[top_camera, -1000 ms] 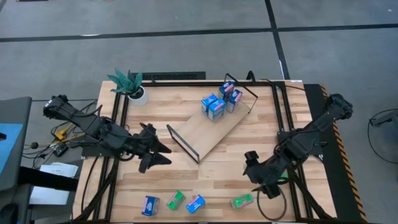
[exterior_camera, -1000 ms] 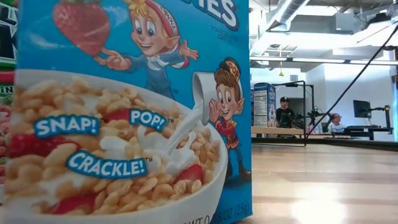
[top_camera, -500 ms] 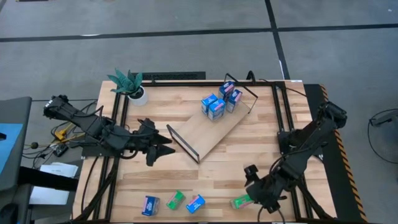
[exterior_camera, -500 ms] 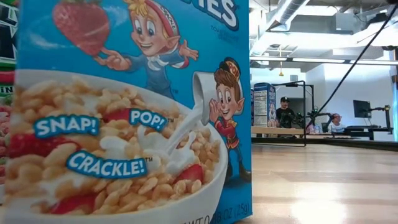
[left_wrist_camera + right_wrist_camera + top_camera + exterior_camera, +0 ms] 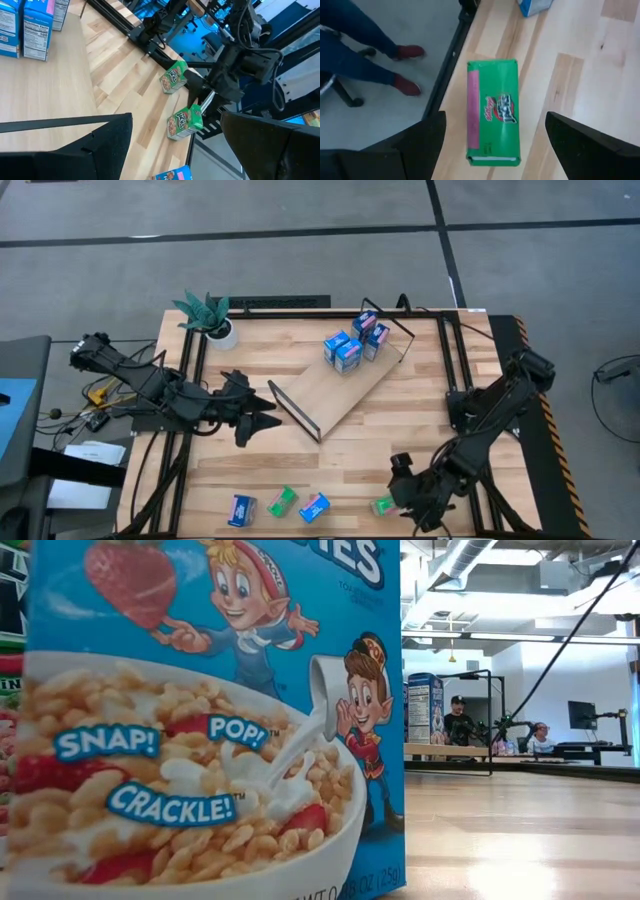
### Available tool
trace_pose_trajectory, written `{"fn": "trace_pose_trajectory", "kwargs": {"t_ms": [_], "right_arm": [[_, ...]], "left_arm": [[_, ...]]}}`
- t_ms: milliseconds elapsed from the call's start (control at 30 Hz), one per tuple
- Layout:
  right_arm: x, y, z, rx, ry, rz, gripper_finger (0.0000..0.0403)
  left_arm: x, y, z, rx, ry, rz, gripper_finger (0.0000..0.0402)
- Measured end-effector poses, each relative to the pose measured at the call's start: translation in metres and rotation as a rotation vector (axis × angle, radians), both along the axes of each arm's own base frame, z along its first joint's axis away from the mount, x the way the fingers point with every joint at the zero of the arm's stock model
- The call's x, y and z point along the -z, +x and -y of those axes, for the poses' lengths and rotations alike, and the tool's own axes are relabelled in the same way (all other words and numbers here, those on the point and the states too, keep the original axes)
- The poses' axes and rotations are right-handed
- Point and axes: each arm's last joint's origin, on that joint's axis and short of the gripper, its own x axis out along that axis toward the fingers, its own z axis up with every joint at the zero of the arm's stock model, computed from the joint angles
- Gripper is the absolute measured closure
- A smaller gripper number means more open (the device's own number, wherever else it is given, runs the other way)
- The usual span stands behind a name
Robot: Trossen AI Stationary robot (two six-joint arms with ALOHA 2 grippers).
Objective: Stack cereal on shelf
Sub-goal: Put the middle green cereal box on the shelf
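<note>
Green cereal box [image 5: 492, 111] lies flat by the desk's [image 5: 370, 445] near edge; we see the right claw [image 5: 412, 495] spread wide directly above it, gripping nothing. Four blue boxes [image 5: 355, 340] stand on the shelf [image 5: 330, 395]. The left claw [image 5: 262, 415] waits partly open, empty, beside the shelf's end.

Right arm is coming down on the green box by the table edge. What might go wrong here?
1. The green box lies near the table edge; a nudge from the open right end effector may push it off.
2. The shelf sits skewed, with blue boxes crowding its far end.
</note>
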Motion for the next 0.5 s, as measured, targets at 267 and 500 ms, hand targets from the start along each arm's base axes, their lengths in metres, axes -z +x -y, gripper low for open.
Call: {"fn": "trace_pose_trajectory", "kwargs": {"t_ms": [267, 500], "right_arm": [[0.003, 0.004, 0.0, 0.059, 0.016, -0.024, 0.0038], [0.017, 0.009, -0.007, 0.082, 0.012, -0.055, 0.0051]], "left_arm": [[0.003, -0.001, -0.001, 0.002, 0.021, -0.035, 0.0109], [0.004, -0.001, -0.001, 0.007, 0.045, -0.039, 0.0109]]}}
